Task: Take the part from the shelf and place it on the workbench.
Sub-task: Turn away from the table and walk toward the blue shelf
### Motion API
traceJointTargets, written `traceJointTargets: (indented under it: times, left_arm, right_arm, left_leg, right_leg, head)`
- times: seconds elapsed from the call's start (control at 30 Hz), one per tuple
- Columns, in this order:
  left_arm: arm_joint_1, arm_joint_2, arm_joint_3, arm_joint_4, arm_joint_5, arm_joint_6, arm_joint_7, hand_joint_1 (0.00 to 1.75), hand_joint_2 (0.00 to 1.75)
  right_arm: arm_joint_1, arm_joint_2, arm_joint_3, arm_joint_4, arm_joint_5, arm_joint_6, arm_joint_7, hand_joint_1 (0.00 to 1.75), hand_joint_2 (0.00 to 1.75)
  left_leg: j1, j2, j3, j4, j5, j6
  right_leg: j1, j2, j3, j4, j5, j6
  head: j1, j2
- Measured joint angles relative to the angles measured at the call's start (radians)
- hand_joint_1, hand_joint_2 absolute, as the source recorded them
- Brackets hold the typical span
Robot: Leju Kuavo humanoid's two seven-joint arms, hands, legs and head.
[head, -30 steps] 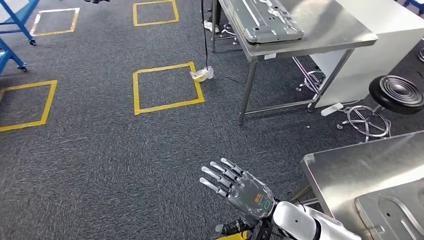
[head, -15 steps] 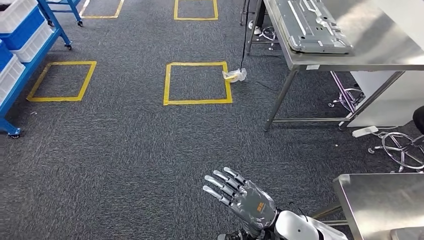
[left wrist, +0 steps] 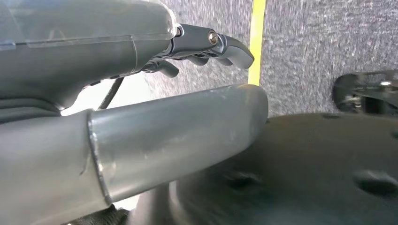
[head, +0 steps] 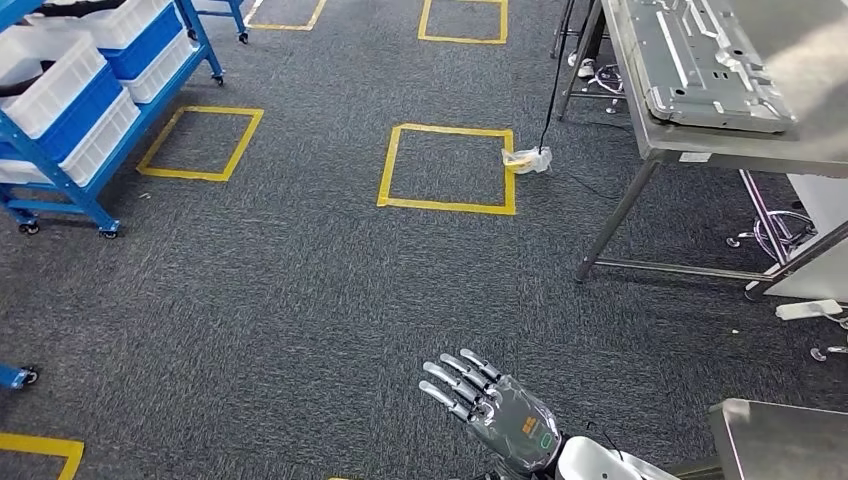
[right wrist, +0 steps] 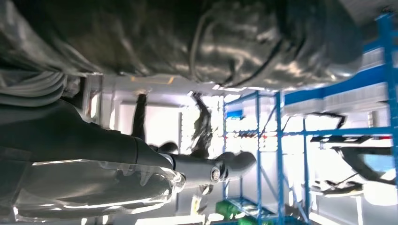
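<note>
Below, right hand (head: 497, 415) raised over grey carpet (head: 300, 300), fingers spread wide, holding nothing, left hand (left wrist: 141, 56) with fingers loosely extended, nothing held, blue shelf (head: 60, 110) of white and blue bins at far left, grey metal part (head: 705, 62) lying near front edge of steel workbench (head: 735, 152), far right.

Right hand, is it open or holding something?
Open: the right hand has its fingers spread apart over the carpet, holding nothing.

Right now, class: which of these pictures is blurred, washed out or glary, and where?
Head view: sharp, evenly lit, mild sheen on the steel workbench. Left wrist view: dark foreground smeared by blur. Right wrist view: background blown out white behind the blue shelf.
</note>
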Motion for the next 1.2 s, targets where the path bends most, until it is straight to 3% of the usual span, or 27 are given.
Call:
traceJointTargets:
  times: [0.07,0.1,0.13,0.2,0.27,0.33,0.4,0.47,0.53,0.6,0.63,0.67,0.7,0.73,0.8,0.83,0.9,0.93,0.97,1.03,1.1,1.13,1.17,1.2]
  left_arm:
    - [-0.002,0.001,0.0,0.0,0.0,0.0,0.0,0.0,0.0]
    - [-0.001,0.001,0.0,0.001,0.0,0.0,0.0,0.0,0.0]
    - [0.0,0.001,0.0,0.001,0.0,0.0,0.0,0.0,0.0]
    - [0.001,0.003,0.0,0.003,0.0,0.0,0.0,0.0,0.0]
    - [0.0,0.005,0.0,0.005,0.0,0.001,0.0,0.0,0.0]
    - [-0.001,0.006,0.0,0.008,0.0,0.002,0.0,0.0,0.0]
    - [0.001,0.006,0.001,0.011,0.0,0.003,0.0,0.0,0.0]
    - [0.001,0.008,0.002,0.013,0.0,0.003,0.001,0.0,0.0]
    - [-0.002,0.01,0.002,0.015,0.0,0.004,0.001,0.0,0.0]
    - [-0.003,0.011,0.003,0.017,0.0,0.004,0.001,0.0,0.0]
    - [-0.003,0.012,0.003,0.018,0.0,0.004,0.001,0.0,0.0]
    - [-0.003,0.013,0.003,0.019,-0.001,0.004,0.002,0.0,0.0]
    - [-0.003,0.013,0.003,0.02,-0.001,0.004,0.002,0.0,0.0]
    - [-0.003,0.013,0.004,0.022,-0.001,0.005,0.002,0.0,0.0]
    - [-0.005,0.014,0.004,0.024,-0.001,0.006,0.002,0.0,0.0]
    - [-0.005,0.014,0.004,0.026,0.0,0.007,0.002,0.0,0.0]
    - [-0.003,0.015,0.006,0.028,0.0,0.01,0.002,0.0,0.0]
    - [-0.002,0.016,0.007,0.03,0.0,0.012,0.003,0.0,0.0]
    - [-0.003,0.017,0.007,0.032,0.0,0.013,0.003,0.0,0.0]
    - [-0.006,0.02,0.007,0.035,0.0,0.016,0.004,0.0,0.0]
    - [-0.007,0.023,0.007,0.04,0.0,0.019,0.005,0.0,0.0]
    - [-0.007,0.025,0.007,0.043,0.0,0.021,0.005,0.0,0.0]
    - [-0.006,0.027,0.007,0.046,0.0,0.024,0.007,0.0,0.0]
    - [-0.005,0.029,0.007,0.05,0.0,0.029,0.008,0.0,0.0]
  right_arm:
    - [0.008,0.001,-0.001,0.004,0.001,0.0,-0.001,0.0,0.0]
    - [0.01,0.003,-0.001,0.006,0.002,0.0,-0.001,0.0,0.0]
    - [0.012,0.005,-0.001,0.009,0.001,0.0,-0.001,0.0,0.0]
    - [0.014,0.011,-0.002,0.015,-0.002,0.0,-0.001,0.0,0.0]
    - [0.02,0.019,-0.005,0.023,-0.01,0.0,0.0,0.0,0.0]
    - [0.027,0.027,-0.009,0.034,-0.02,0.001,0.005,0.0,0.0]
    - [0.031,0.036,-0.012,0.049,-0.03,0.002,0.016,0.0,0.0]
    - [0.038,0.045,-0.014,0.067,-0.04,0.001,0.03,0.0,0.0]
    - [0.049,0.05,-0.015,0.09,-0.048,0.0,0.041,0.0,0.0]
    - [0.06,0.053,-0.015,0.112,-0.053,0.0,0.049,0.0,0.0]
    - [0.063,0.056,-0.015,0.121,-0.057,0.001,0.055,0.0,0.0]
    - [0.065,0.058,-0.015,0.129,-0.064,0.001,0.062,0.0,0.0]
    - [0.067,0.061,-0.015,0.139,-0.075,0.001,0.074,0.0,0.0]
    - [0.069,0.064,-0.015,0.153,-0.091,-0.001,0.087,0.0,0.0]
    - [0.076,0.072,-0.015,0.189,-0.136,-0.015,0.118,0.0,0.0]
    - [0.079,0.079,-0.015,0.214,-0.163,-0.03,0.132,0.0,0.0]
    - [0.083,0.096,-0.013,0.272,-0.219,-0.071,0.157,0.0,0.0]
    - [0.083,0.109,-0.01,0.307,-0.247,-0.093,0.168,0.0,0.0]
    - [0.084,0.121,-0.006,0.345,-0.273,-0.113,0.177,0.0,0.0]
    - [0.086,0.145,0.006,0.428,-0.324,-0.141,0.188,0.0,0.0]
    - [0.087,0.166,0.021,0.515,-0.377,-0.157,0.191,0.0,0.0]
    - [0.084,0.178,0.03,0.563,-0.409,-0.163,0.19,0.0,0.0]
    - [0.081,0.192,0.039,0.613,-0.444,-0.167,0.187,0.0,0.0]
    - [0.078,0.208,0.048,0.665,-0.484,-0.17,0.182,0.0,0.0]
  left_leg:
    - [0.002,0.021,-0.062,0.138,-0.065,-0.006]
    - [0.003,0.023,-0.078,0.175,-0.075,-0.009]
    - [0.004,0.026,-0.074,0.173,-0.064,-0.01]
    - [0.004,0.047,-0.006,0.055,-0.001,-0.009]
    - [0.0,0.082,0.066,-0.076,0.041,0.0]
    - [-0.007,0.088,0.084,-0.117,0.046,0.012]
    - [-0.006,0.065,0.084,-0.124,0.051,0.025]
    - [-0.002,0.046,0.09,-0.134,0.058,0.038]
    - [0.0,0.026,0.091,-0.137,0.063,0.046]
    - [-0.001,0.0,0.089,-0.135,0.063,0.048]
    - [-0.002,-0.013,0.09,-0.134,0.063,0.048]
    - [-0.002,-0.027,0.091,-0.133,0.063,0.047]
    - [-0.001,-0.041,0.093,-0.131,0.061,0.046]
    - [-0.001,-0.055,0.093,-0.128,0.06,0.043]
    - [0.0,-0.079,0.087,-0.123,0.06,0.034]
    - [0.001,-0.09,0.083,-0.123,0.062,0.028]
    - [0.005,-0.106,0.076,-0.125,0.065,0.015]
    - [0.003,-0.094,0.072,-0.119,0.058,0.009]
    - [0.001,-0.069,0.06,-0.096,0.041,0.005]
    - [-0.001,-0.006,0.012,0.007,-0.024,-0.001]
    - [0.002,0.019,-0.042,0.126,-0.078,-0.007]
    - [0.004,0.023,-0.049,0.147,-0.079,-0.009]
    - [0.005,0.027,-0.034,0.125,-0.06,-0.01]
    - [0.006,0.037,0.001,0.066,-0.028,-0.01]
  right_leg:
    - [0.004,-0.031,-0.001,0.001,-0.002,-0.004]
    - [0.005,-0.046,-0.001,0.001,-0.003,-0.005]
    - [0.006,-0.06,0.0,0.002,-0.004,-0.004]
    - [0.006,-0.084,0.005,0.003,-0.009,0.0]
    - [0.01,-0.104,0.011,0.008,-0.017,0.009]
    - [0.014,-0.122,0.015,0.01,-0.022,0.019]
    - [0.011,-0.13,0.021,0.01,-0.027,0.03]
    - [0.005,-0.085,0.009,0.049,-0.06,0.039]
    - [0.002,-0.024,-0.047,0.167,-0.125,0.044]
    - [0.001,-0.005,-0.109,0.281,-0.16,0.046]
    - [0.001,-0.003,-0.118,0.291,-0.147,0.045]
    - [0.001,-0.001,-0.109,0.26,-0.116,0.044]
    - [-0.001,0.009,-0.082,0.194,-0.072,0.041]
    - [-0.003,0.035,-0.052,0.124,-0.038,0.039]
    - [-0.004,0.077,-0.014,0.03,-0.005,0.034]
    - [-0.002,0.085,-0.011,0.02,-0.007,0.032]
    - [-0.001,0.06,-0.009,0.013,-0.002,0.022]
    - [-0.002,0.048,-0.006,0.007,0.001,0.016]
    - [-0.004,0.033,-0.004,0.0,0.004,0.008]
    - [-0.001,0.0,-0.002,-0.006,0.005,-0.003]
    - [0.003,-0.034,-0.003,-0.006,0.003,-0.007]
    - [0.004,-0.049,-0.002,-0.005,0.002,-0.007]
    - [0.004,-0.063,-0.001,-0.005,0.0,-0.005]
    - [0.004,-0.075,0.001,-0.004,-0.001,-0.003]
  head:
    - [0.0,0.0]
    - [0.0,0.0]
    - [0.0,0.0]
    - [0.0,0.0]
    - [0.0,0.0]
    - [0.001,0.0]
    - [0.001,0.0]
    - [0.001,0.0]
    - [0.001,0.0]
    - [0.001,0.0]
    - [0.001,0.0]
    - [0.001,0.0]
    - [0.001,0.0]
    - [0.001,0.0]
    - [0.001,0.0]
    - [0.001,0.0]
    - [0.001,0.0]
    - [0.001,0.0]
    - [0.0,0.0]
    - [-0.001,0.0]
    - [-0.001,0.0]
    - [-0.001,0.0]
    - [-0.001,0.0]
    - [-0.001,0.0]
